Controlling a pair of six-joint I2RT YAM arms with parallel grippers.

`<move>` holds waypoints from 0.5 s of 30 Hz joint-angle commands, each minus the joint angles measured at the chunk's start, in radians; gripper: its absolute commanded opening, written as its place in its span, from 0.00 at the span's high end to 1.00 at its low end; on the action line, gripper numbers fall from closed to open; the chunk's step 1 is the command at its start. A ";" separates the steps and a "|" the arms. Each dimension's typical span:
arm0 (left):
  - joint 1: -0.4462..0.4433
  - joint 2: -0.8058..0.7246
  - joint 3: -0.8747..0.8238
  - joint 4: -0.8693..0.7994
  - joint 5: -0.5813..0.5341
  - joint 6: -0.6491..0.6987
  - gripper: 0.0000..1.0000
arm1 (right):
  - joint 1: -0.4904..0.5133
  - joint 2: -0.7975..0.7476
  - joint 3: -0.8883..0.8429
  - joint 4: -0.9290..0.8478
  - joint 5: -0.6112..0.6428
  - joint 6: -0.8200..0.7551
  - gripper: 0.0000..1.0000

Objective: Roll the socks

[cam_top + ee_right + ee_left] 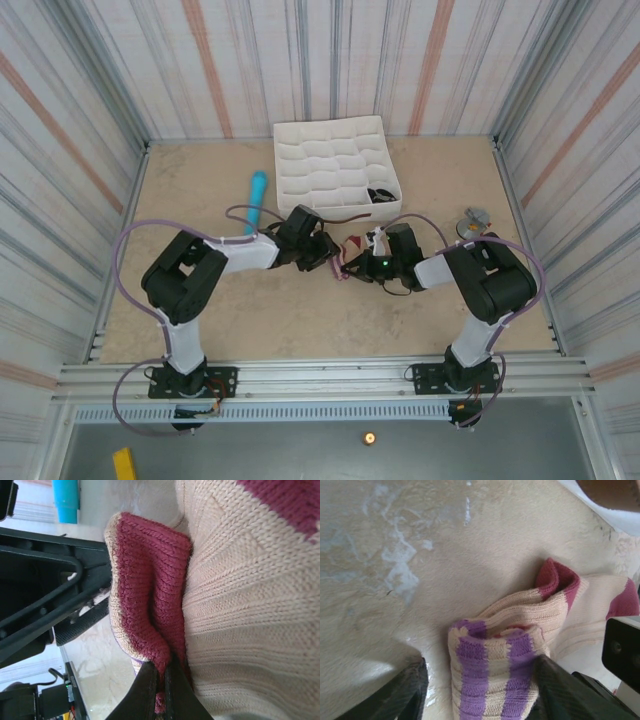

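The beige sock (350, 247) lies bunched in the middle of the table between my two grippers. Its purple-striped cuff (492, 665) stands between the fingers of my left gripper (480, 695). That gripper is open: the right finger (560, 690) touches the cuff and the left finger (402, 695) stands apart from it. My right gripper (162, 680) is shut on a fold of the sock's maroon part (150, 590). In the top view the left gripper (327, 250) and right gripper (366, 262) face each other across the sock. A black bundle (379, 195), probably the black sock, sits in the tray's near right corner.
A white divided tray (330, 160) stands at the back centre of the table. A light-blue cylinder (258, 195) lies to its left, also seen in the right wrist view (66, 500). A small grey object (475, 221) rests at the right. Striped walls surround the table.
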 commanded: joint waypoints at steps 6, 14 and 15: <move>0.000 -0.006 0.142 -0.293 0.003 0.099 0.32 | -0.016 0.057 -0.040 -0.287 0.137 -0.022 1.00; 0.000 0.111 0.277 -0.411 0.077 0.149 0.38 | -0.016 0.057 -0.021 -0.317 0.141 -0.034 1.00; 0.000 0.128 0.296 -0.440 0.090 0.161 0.38 | -0.016 0.054 -0.019 -0.321 0.143 -0.037 1.00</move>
